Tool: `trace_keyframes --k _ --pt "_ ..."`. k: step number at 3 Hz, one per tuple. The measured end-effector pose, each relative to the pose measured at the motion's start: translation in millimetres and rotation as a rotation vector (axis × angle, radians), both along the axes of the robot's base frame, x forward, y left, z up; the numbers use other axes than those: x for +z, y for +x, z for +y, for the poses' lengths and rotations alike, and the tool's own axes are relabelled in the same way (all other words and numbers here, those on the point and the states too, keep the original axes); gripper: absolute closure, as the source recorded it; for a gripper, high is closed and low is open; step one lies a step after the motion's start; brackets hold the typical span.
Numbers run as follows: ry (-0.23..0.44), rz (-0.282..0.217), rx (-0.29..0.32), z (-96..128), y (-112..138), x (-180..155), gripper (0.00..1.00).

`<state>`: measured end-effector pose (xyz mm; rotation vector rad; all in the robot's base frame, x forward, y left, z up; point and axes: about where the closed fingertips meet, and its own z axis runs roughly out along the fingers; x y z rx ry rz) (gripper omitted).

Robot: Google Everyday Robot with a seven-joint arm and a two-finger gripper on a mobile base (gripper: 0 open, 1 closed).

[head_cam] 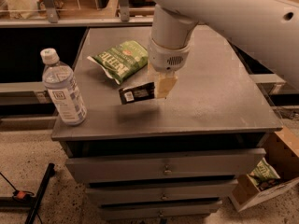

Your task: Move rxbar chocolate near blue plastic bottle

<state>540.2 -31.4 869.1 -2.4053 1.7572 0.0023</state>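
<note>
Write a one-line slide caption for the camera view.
Gripper holds the rxbar chocolate above the cabinet top beside the green chip bag, apart from the blue plastic bottle.

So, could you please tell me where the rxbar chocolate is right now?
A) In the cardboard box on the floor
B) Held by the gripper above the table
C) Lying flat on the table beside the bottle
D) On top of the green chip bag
B: the gripper is shut on the rxbar chocolate, which casts a shadow on the table, right of the blue plastic bottle.

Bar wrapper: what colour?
Black with white label patch, camera view; bar held by end effector above the cabinet top.
</note>
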Motion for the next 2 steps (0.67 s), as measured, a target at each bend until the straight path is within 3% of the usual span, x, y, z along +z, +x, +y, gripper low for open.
trace_keyframes --k 1,2 --pt "0.024 0.004 0.021 19 -5 2 1.0" --pt "0.039 0.01 0.038 35 -9 4 0.82"
